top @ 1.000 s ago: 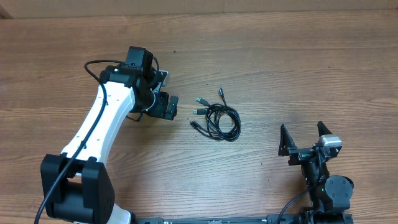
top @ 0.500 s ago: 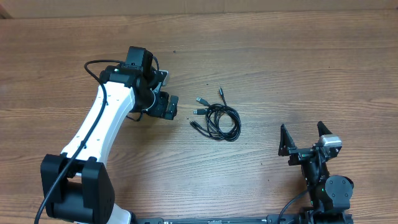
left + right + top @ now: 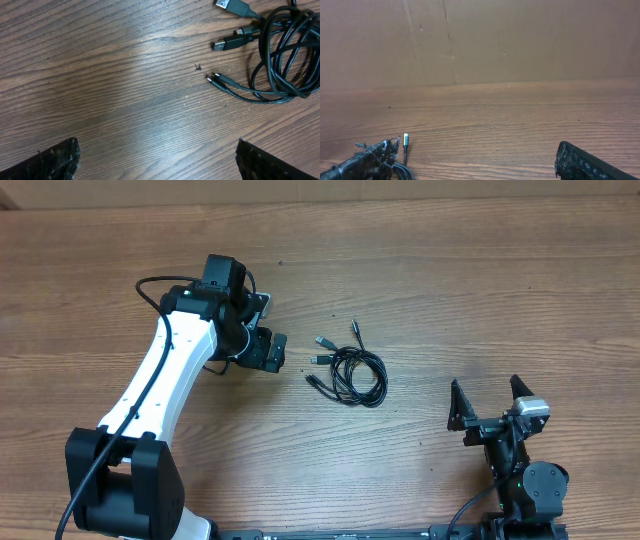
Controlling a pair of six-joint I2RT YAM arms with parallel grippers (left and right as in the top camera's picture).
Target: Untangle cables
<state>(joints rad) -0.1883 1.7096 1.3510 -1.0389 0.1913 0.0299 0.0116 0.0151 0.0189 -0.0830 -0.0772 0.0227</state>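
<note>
The cables (image 3: 352, 370) are a bundle of thin black cords in loose loops on the wooden table, with several plug ends fanning out to the upper left. In the left wrist view the loops (image 3: 282, 55) lie at the top right, plugs pointing left. My left gripper (image 3: 266, 351) is open and empty, just left of the bundle; its fingertips (image 3: 157, 160) frame bare wood. My right gripper (image 3: 490, 404) is open and empty near the front right, apart from the cables. One silver-tipped plug (image 3: 405, 139) shows at the lower left of the right wrist view.
The wooden table (image 3: 480, 290) runs to a brown cardboard wall (image 3: 520, 40) at its far edge. The left arm's white link (image 3: 160, 380) stretches from the front left toward the middle.
</note>
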